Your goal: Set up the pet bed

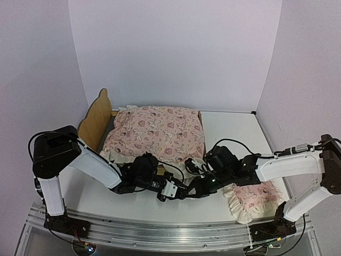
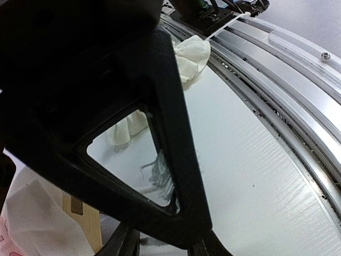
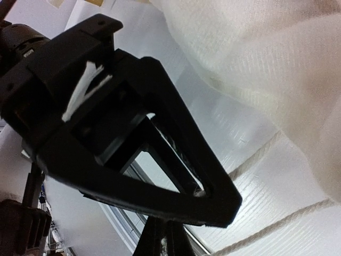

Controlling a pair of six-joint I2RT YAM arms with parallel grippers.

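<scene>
- The pet bed point(image 1: 95, 121) stands at the back left of the bench point(image 1: 234, 133). Its long axis runs left to right, with the bear-eared headboard at the left end and the foot end toward the middle.
- The pink heart-print mattress cushion point(image 1: 157, 130) lies on the bed and covers the base. Its cream ruffle hangs over the near rail.
- The small pink ruffled pillow point(image 1: 254, 198) lies off the bed on the near right of the bench, beside the right arm and well apart from the headboard.
- Both arms reach inward and meet just off the bed's near foot corner, so the bed lies beyond them and to their left. The left arm, stretched along the near rail, is the nearer one to the frame.
- The left pincer point(image 2: 162, 250) has its jaws part-way apart. I cannot tell whether it has hold of anything.
- The right pincer point(image 3: 162, 242) is closed tight. A white fleck shows at its tips, where a thin white cord is pinched.
- A thin white cord point(image 3: 266, 154) trails across the bench under the ruffle. It is probably what the work at this corner concerns.
</scene>
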